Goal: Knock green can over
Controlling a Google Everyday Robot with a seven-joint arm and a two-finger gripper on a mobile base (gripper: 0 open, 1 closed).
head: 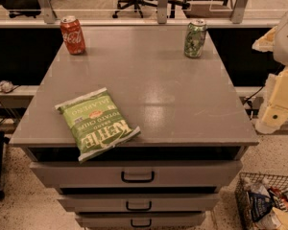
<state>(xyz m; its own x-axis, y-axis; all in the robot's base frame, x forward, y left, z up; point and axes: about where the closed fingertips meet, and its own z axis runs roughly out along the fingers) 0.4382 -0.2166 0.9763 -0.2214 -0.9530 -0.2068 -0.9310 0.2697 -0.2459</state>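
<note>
The green can [195, 38] stands upright near the far right corner of the grey cabinet top [149, 80]. It has a mottled green-and-white print and a silver top. My arm and gripper [277, 102] are at the right edge of the view, off the cabinet's right side and well apart from the can, higher and nearer than it. Nothing is held that I can see.
A red cola can [72, 35] stands upright at the far left corner. A flat green chip bag [97, 122] lies at the front left, overhanging the edge. Drawers are below the top. A wire basket [269, 202] of items sits on the floor at the lower right.
</note>
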